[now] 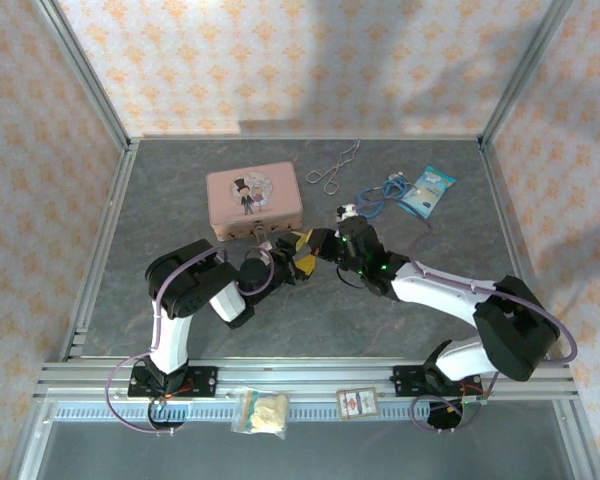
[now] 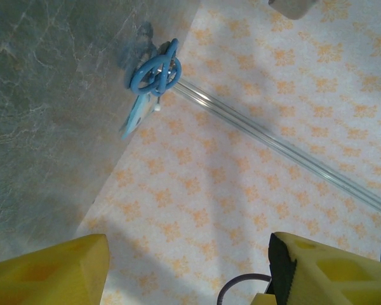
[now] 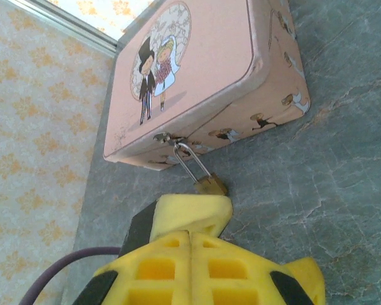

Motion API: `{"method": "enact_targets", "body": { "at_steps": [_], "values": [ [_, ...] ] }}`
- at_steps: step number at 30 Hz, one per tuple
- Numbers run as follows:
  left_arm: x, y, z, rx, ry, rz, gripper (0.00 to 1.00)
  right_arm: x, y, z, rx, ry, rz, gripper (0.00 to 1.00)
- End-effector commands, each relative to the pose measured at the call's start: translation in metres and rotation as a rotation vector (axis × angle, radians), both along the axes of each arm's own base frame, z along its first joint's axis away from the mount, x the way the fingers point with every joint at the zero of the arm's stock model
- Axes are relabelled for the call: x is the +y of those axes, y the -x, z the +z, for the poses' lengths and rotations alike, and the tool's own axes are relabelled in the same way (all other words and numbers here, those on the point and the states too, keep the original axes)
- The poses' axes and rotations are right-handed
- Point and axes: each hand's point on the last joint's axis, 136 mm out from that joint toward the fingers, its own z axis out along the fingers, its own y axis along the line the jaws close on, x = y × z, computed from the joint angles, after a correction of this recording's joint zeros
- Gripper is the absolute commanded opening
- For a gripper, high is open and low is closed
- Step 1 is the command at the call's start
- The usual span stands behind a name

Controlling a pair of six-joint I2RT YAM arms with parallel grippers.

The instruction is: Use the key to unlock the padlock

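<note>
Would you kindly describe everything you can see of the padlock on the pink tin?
The padlock is tiny, with a brass-coloured metal body and a thin silver shackle. The shackle looks closed and is hooked through the latch on the front edge of the pink tin, so the lock slants away from it, body low by the grey table. The right claw, shut, sits well short of the body, not touching it.

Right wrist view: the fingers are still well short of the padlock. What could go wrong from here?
1. The right gripper is shut with no key visible at its tips. Advancing may just shove the padlock, which hangs from the hasp of the pink tin.
2. The left gripper is open and steadies nothing, so the padlock could swing aside.
</note>
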Motion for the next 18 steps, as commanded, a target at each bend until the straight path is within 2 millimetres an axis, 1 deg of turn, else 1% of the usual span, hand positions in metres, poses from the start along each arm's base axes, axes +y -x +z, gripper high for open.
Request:
{"method": "enact_targets", "body": {
  "at_steps": [1, 6, 10, 12, 14, 18],
  "values": [
    [0.003, 0.002, 0.066, -0.099, 0.301, -0.006, 0.62, 0.003, 0.003, -0.006, -0.010, -0.004, 0.032, 0.00],
    [0.005, 0.002, 0.069, -0.101, 0.311, -0.002, 0.57, 0.003, 0.006, -0.012, 0.002, -0.001, 0.040, 0.00],
    [0.007, 0.002, 0.071, -0.107, 0.309, 0.007, 0.50, 0.001, 0.011, -0.018, 0.014, 0.003, 0.045, 0.00],
    [0.006, 0.002, 0.070, -0.109, 0.310, 0.005, 0.44, 0.000, 0.013, -0.019, 0.017, 0.003, 0.048, 0.00],
    [0.005, 0.002, 0.069, -0.109, 0.308, 0.002, 0.40, 0.000, 0.014, -0.020, 0.017, 0.003, 0.051, 0.00],
    [0.006, 0.002, 0.067, -0.107, 0.302, 0.005, 0.29, -0.001, 0.016, -0.019, 0.017, 0.002, 0.056, 0.00]
  ]
}}
